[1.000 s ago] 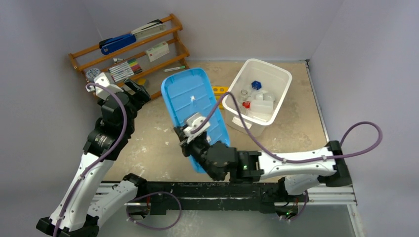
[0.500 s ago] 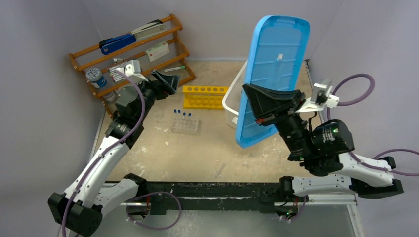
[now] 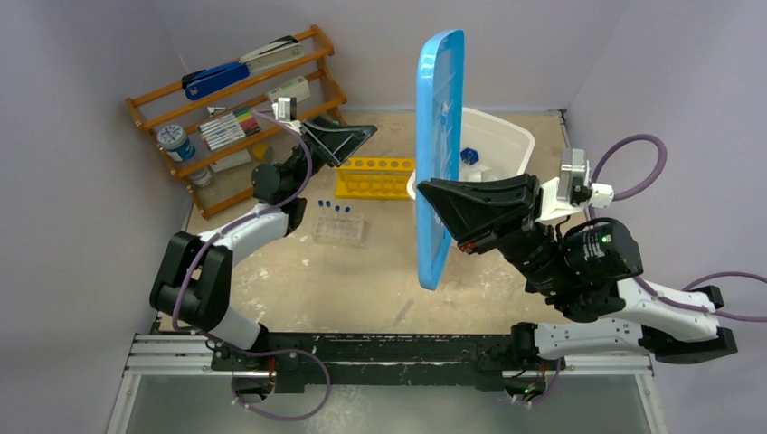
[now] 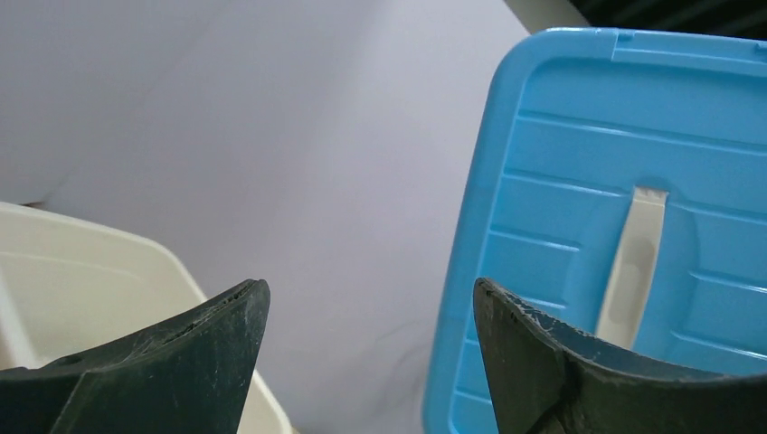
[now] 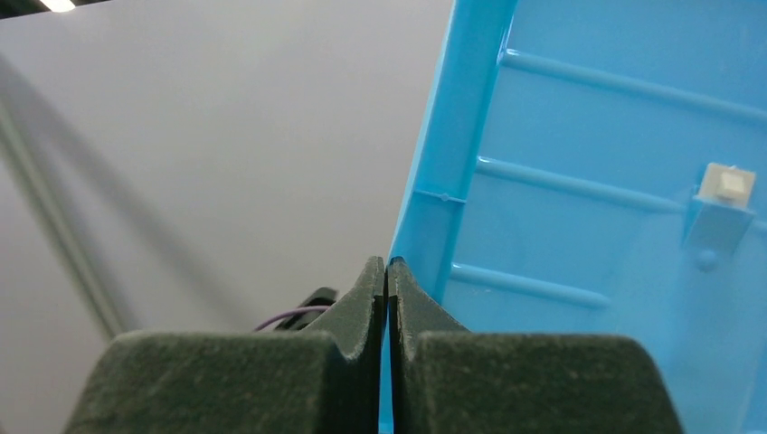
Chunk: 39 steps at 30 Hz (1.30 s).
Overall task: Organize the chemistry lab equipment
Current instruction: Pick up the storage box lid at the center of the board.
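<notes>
Centre frame: right gripper (image 3: 432, 206) clamped on the edge of the blue lid (image 3: 440, 108), which stands upright, long axis vertical. White bin (image 3: 497, 120) just behind, upper right. Left gripper (image 3: 355, 145), fingers apart, hovers nearest the yellow rack (image 3: 375, 178) and tube tray (image 3: 341, 231).

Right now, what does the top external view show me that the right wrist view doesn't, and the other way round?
Only top external: the white bin, partly hidden by the blue lid, the yellow rack, the clear tube tray, the wooden shelf and the left gripper hovering near it. Only right wrist: the fingers pressed together on the lid's rim, its ribs and a small white tab. Both: the lid held upright by the right gripper.
</notes>
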### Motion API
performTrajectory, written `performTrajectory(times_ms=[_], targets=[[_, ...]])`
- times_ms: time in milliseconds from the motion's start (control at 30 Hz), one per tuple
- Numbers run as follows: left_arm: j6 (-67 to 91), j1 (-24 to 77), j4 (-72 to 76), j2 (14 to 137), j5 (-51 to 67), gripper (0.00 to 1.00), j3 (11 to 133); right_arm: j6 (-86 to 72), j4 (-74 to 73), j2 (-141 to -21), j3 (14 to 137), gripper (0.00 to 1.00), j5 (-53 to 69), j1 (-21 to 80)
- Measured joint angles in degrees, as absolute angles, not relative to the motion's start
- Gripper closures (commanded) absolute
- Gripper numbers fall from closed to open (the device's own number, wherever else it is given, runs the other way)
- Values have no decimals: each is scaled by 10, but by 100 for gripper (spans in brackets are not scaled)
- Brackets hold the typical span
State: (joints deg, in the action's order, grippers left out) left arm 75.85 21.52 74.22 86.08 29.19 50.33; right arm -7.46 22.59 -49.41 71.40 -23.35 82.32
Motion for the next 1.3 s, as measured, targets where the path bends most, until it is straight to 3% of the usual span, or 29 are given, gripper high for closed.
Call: performTrajectory(times_ms=[200,633,1133,1300], targets=[[834,224,849,871,356,17,508,-96,256,-503,714,100,-134,823],[829,296,867,853,422,17,559,-134,344,-522,718,100,23,823],[812,328,869,850,434,17,576,-165,379,-538,720,100,75,823],[808,335,869,797,438,21,573,-163,384,-509,709,100,70,823]])
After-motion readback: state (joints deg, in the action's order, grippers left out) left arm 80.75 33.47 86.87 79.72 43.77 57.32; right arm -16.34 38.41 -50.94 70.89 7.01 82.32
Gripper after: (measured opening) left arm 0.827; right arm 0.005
